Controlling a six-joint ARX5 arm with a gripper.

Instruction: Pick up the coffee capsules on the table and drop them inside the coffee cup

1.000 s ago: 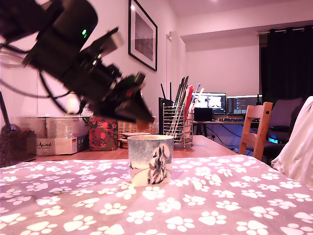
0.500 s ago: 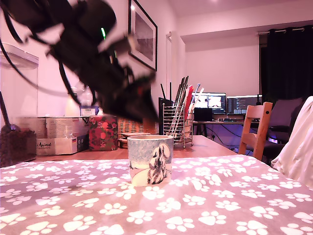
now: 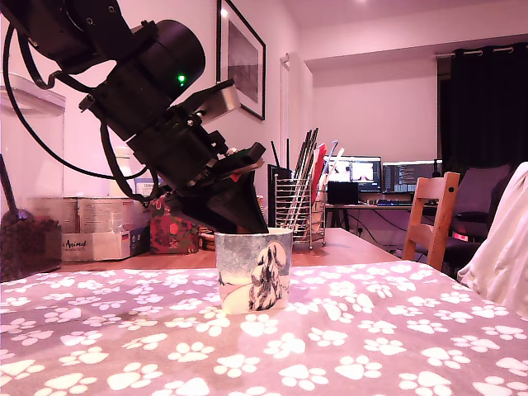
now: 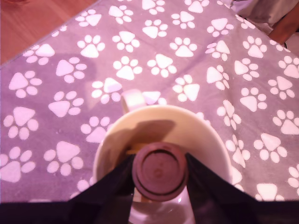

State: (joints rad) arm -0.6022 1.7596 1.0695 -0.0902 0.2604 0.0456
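Observation:
The pale blue-white coffee cup [image 3: 253, 268] with a dark-outlined figure stands on the paw-print table [image 3: 371, 338]. My gripper [image 3: 250, 223] points down with its tips at the cup's rim. In the wrist view the gripper [image 4: 160, 170] is shut on the brown coffee capsule [image 4: 160, 171], its round flat face towards the camera, right over the cup's mouth [image 4: 205, 130]. A yellow sliver [image 4: 132, 151] shows inside the cup beside the brown capsule; I cannot tell what it is. The cup's pale handle sticks out at its far side in the wrist view.
Behind the table stand a wire utensil holder [image 3: 299, 206], a red patterned box [image 3: 173, 224], cartons [image 3: 95, 227] and a dark jar [image 3: 29, 247] at the exterior view's left. A wooden chair [image 3: 433, 216] and white fabric [image 3: 503, 247] are at its right.
The arm has swung down and to the exterior view's right, bringing the gripper's tips from above the cup to its rim.

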